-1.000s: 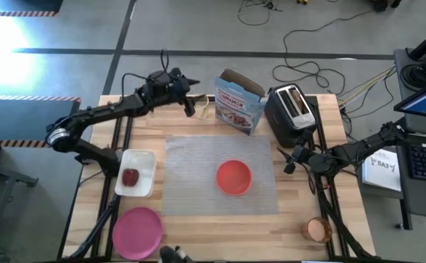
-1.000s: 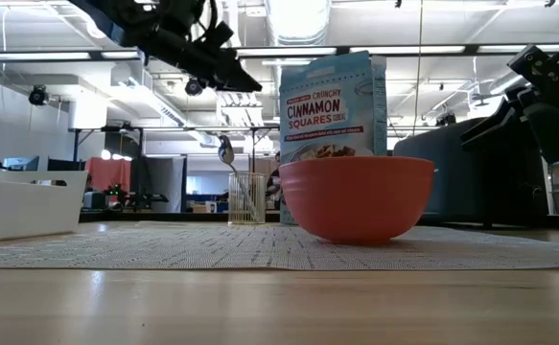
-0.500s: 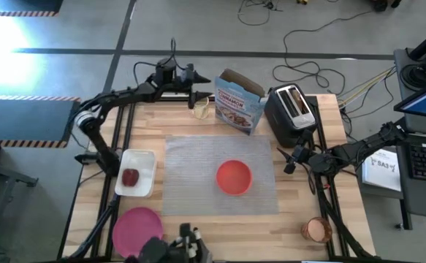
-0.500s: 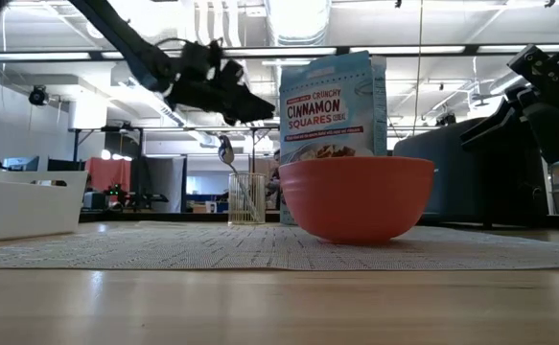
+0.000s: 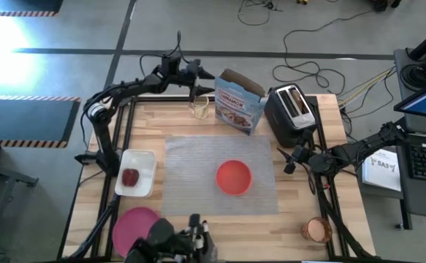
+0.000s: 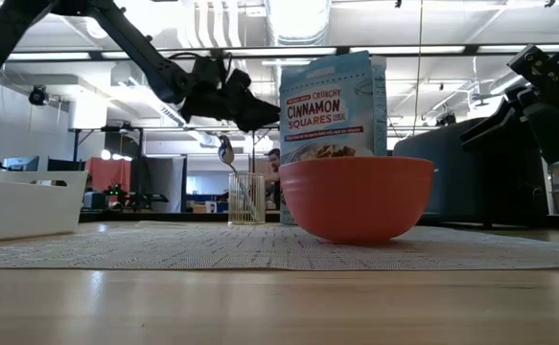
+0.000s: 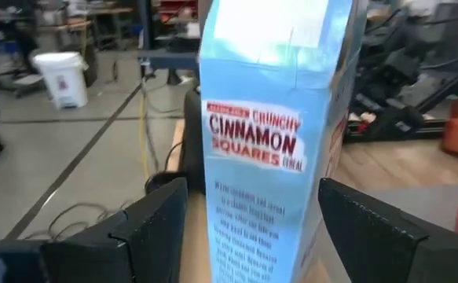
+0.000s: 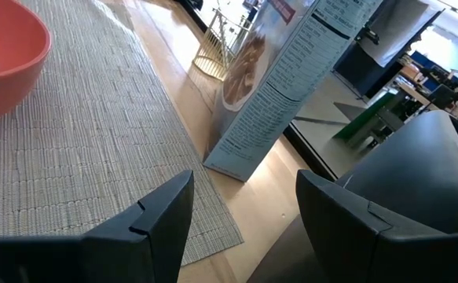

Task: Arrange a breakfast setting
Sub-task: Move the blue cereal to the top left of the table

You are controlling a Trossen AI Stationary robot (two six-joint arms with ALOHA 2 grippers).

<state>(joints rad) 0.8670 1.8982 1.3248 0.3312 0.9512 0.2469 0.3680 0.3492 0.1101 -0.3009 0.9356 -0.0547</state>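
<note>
My left gripper (image 5: 202,86) hangs open above the table's far edge, pointing level at the blue cereal box (image 7: 276,149), just short of its side (image 6: 284,115). A clear glass (image 6: 247,198) holding the metal spoon (image 6: 226,153) stands below it. The red-orange bowl (image 5: 234,177) sits on the grey placemat (image 5: 191,157). The dark-red fruit (image 5: 130,177) lies in the white tray (image 5: 145,162). The pink plate (image 5: 136,225) is near left, and the orange cup (image 5: 316,230) near right. Toast (image 5: 294,100) stands in the black toaster (image 5: 291,117). My right gripper (image 5: 291,157) waits open at the right.
The cereal box (image 5: 238,102) and the toaster crowd the far edge beside the glass (image 5: 200,108). The tray's wall (image 6: 20,201) rises at the left. A dark shape (image 5: 172,245), perhaps a person, shows at the near edge. Bare wood lies right of the placemat.
My left gripper has swung along the far edge toward the table's right and sunk a little, turning from a downward slant to nearly level. It now faces the cereal box above the glass. The dark shape at the near edge has grown larger.
</note>
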